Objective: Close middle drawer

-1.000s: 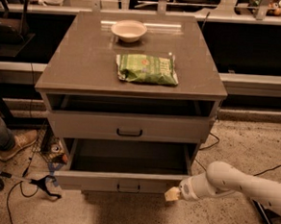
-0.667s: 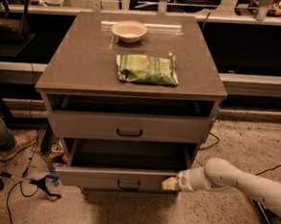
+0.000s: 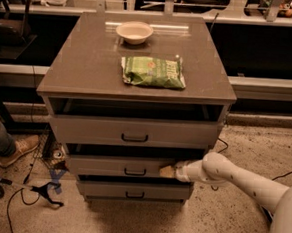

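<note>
The middle drawer [image 3: 127,166] is a wide grey flat front with a small dark bar handle, second of three in the grey cabinet. It stands out only a little, with a thin dark gap above its front. My gripper [image 3: 168,171] is at the end of my white arm, which reaches in from the lower right. It presses against the right part of the middle drawer's front. The top drawer [image 3: 134,132] sits slightly out, and the lowest drawer [image 3: 135,190] is below.
A white bowl [image 3: 134,31] and a green snack bag [image 3: 153,72] lie on the cabinet top [image 3: 84,69]. A person's leg and shoe [image 3: 13,149] are at the left, with cables and a dark stand [image 3: 40,189] on the floor.
The middle drawer has slid in from wide open to nearly shut. My gripper has moved in with its front, toward the cabinet.
</note>
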Robot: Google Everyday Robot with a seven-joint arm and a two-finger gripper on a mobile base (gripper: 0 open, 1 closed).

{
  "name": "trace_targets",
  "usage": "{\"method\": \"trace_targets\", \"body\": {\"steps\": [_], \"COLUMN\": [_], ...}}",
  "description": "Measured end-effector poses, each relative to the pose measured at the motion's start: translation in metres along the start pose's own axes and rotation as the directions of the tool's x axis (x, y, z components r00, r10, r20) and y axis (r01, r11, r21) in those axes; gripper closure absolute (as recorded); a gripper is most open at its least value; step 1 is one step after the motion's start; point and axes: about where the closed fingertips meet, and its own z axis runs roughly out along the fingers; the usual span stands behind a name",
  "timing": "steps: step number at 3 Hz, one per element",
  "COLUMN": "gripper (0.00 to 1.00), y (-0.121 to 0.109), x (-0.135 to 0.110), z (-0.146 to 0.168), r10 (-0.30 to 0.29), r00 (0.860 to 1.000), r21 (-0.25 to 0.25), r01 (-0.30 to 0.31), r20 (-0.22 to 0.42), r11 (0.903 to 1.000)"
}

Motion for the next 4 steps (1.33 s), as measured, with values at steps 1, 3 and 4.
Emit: {"method": "trace_targets", "body": {"steps": [1, 3, 4], "gripper": [1.00, 1.00, 1.00], "y": [0.000, 0.001, -0.001], "x": [-0.023, -0.019, 0.034], "z": [0.006, 0.003, -0.042], "r10": [-0.009, -0.009, 0.061], "r00": [0.998, 0.998, 0.997], "r21": [-0.006, -0.006, -0.042], "r01": [0.009, 0.009, -0.059], "r20": [0.058, 0.058, 0.055], "r11": [0.9999, 0.9999, 0.9974]}}
